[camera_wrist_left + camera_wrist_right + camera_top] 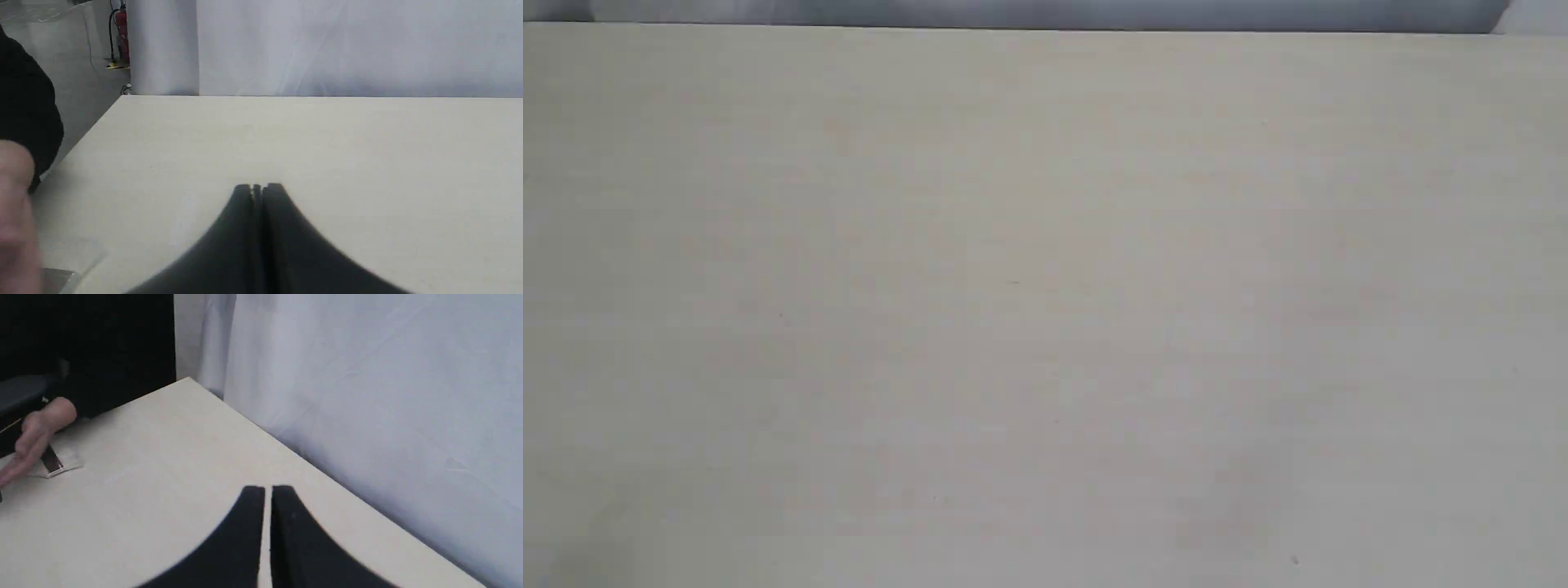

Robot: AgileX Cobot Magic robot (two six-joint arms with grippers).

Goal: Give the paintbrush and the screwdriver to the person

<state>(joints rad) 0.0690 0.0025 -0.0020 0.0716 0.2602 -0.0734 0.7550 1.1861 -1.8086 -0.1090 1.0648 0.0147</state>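
Lying far from right claw (267, 491): paintbrush (57, 463)

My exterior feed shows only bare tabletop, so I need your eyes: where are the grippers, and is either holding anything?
Observer: Both hover over the table, outside your frame. The left gripper is shut and empty.
Operator: And the right one?
Observer: The right gripper has its jaws almost together, with nothing between them.
Operator: Any sign of the person?
Observer: Yes. In the right wrist view the person's hand, with a black sleeve behind it, is at the table's edge over a pale flat thing with a metal band, probably the paintbrush. I cannot make out the screwdriver.
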